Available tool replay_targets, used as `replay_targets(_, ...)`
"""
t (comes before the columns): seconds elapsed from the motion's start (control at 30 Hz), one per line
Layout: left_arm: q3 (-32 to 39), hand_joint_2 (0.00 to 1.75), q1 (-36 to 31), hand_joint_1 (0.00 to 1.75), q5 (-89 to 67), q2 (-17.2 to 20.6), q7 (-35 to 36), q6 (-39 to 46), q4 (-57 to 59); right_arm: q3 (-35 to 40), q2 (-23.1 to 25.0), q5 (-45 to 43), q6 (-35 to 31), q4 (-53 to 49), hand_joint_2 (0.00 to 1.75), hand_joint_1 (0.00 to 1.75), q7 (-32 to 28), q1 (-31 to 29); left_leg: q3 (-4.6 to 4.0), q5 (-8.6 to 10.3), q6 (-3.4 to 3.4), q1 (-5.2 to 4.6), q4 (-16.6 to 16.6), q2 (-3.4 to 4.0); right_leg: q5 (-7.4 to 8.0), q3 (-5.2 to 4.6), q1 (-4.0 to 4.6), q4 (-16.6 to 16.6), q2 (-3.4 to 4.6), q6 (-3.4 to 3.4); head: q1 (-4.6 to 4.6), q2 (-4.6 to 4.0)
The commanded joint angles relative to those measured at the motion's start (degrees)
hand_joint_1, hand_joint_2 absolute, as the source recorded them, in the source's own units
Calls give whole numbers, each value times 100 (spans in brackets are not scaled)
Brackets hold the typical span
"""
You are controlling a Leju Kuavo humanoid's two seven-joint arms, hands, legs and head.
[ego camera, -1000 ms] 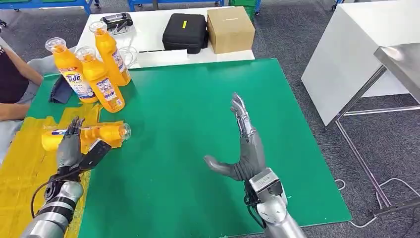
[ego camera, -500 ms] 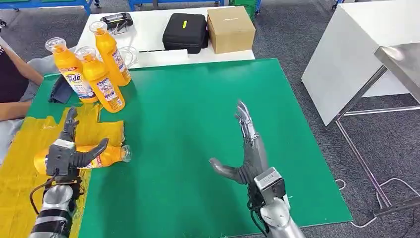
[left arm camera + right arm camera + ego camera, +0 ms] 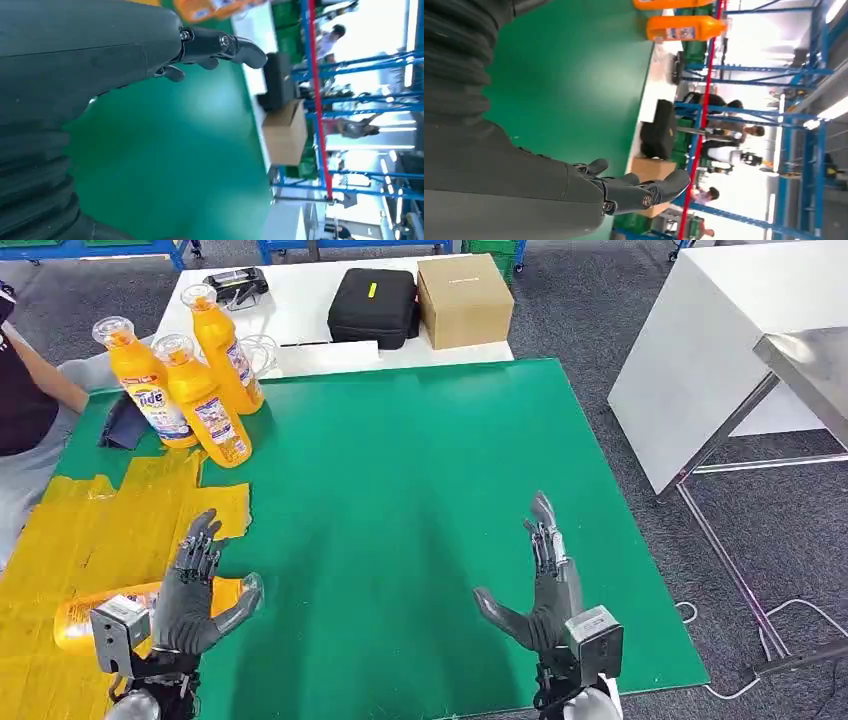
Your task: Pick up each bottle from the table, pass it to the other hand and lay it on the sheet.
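Glossy orange plastic bottles (image 3: 200,400) with clear caps. Matt green mat on bench (image 3: 400,510). Crinkled yellow sheet (image 3: 90,530), taped, papery. Plain brown cardboard box (image 3: 464,298). Black fabric case (image 3: 374,305). Grey metal-and-plastic left hand (image 3: 190,595) and right hand (image 3: 548,585), dull sheen.

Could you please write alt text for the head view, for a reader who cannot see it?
An orange bottle lies on a yellow sheet at the near left of a green table, partly hidden by the robot's open left hand. The right hand is open and empty over the table; three more orange bottles stand at the far left corner.
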Motion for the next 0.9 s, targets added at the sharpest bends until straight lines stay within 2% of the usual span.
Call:
replay_targets(0.03,-380,175,-1,0,129,-14,92,-29,92,-199,85,86,-327,-92,175,0,40,130,16,-8,-4,7,3,-22,-9,23,7,-3,-16,-9,2,0)
replay_targets(0.73,-538,175,-167,0,96,32,24,12,55,24,-153,163,-196,219,175,0,152,-38,31,-9,-5,11,-1,-12,-7,38,11,-9,-5,-12,0,0)
replay_targets(0.77,-536,175,-171,0,97,34,24,11,62,26,-153,164,-196,224,0,0,157,-42,29,-9,-5,11,-1,-13,-6,37,11,-9,-6,-12,0,0)
replay_targets(0.9,-520,175,-188,0,112,12,11,21,90,50,-179,189,-181,235,0,0,189,-50,35,-13,-6,14,2,-18,-10,45,14,-9,-10,-14,0,0)
